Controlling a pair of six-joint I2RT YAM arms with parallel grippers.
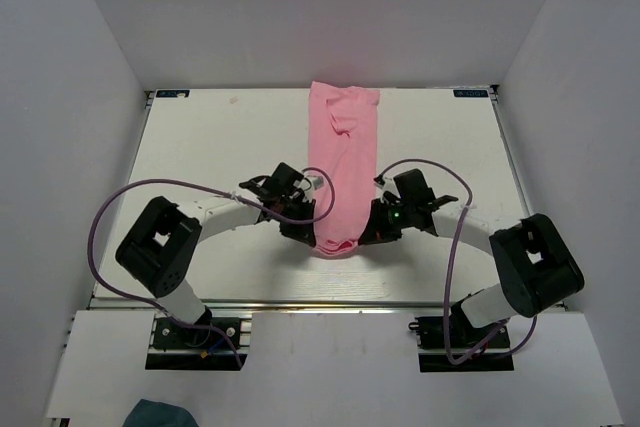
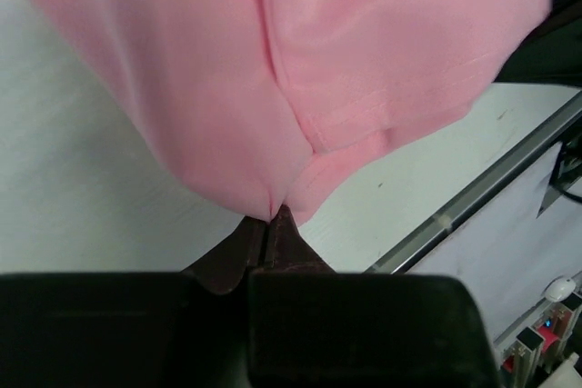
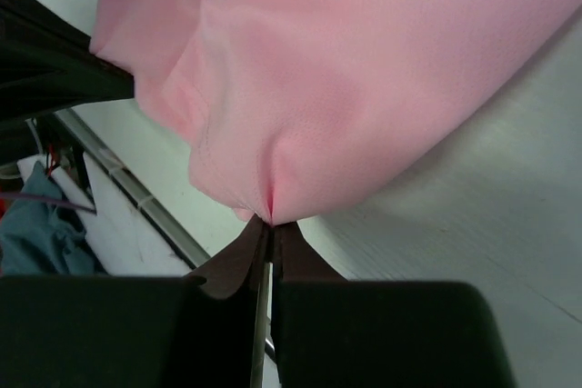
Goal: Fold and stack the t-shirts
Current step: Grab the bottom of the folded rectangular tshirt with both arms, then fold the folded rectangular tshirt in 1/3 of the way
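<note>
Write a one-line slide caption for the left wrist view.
Left pincer shut on a bunched edge of the pink t-shirt, over the white table.

The t-shirt [image 1: 345, 162] is plain light pink, of thin soft fabric, and folded lengthwise into a long narrow strip. It lies along the middle of the desk [image 1: 200, 147], running from the desk's far edge, where its end is rumpled, toward the near edge. Its near end is bunched and raised a little off the desk, one corner pinched between the left fingers [image 2: 238, 261], the other between the right fingers [image 3: 232, 265].
</note>
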